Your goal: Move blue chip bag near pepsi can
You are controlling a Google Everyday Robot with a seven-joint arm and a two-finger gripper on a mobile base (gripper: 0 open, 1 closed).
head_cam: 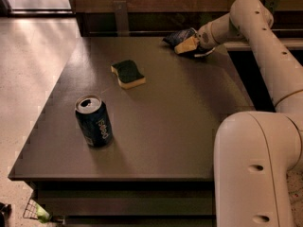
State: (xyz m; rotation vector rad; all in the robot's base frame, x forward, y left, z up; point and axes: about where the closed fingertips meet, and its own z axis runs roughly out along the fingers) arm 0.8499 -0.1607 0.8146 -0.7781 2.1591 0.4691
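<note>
The blue chip bag [176, 36] lies crumpled at the far right of the dark table [180, 126], close to its back edge. My gripper [187, 45] reaches in from the right and sits right at the bag, over its near right side, hiding part of it. The pepsi can [93, 122] stands upright near the table's front left, far from the bag and the gripper.
A green-and-yellow sponge [128, 74] lies on the table between the bag and the can. A dark wall with a post [120, 15] runs behind the table. My arm's white base [255, 169] fills the lower right. Pale floor lies to the left.
</note>
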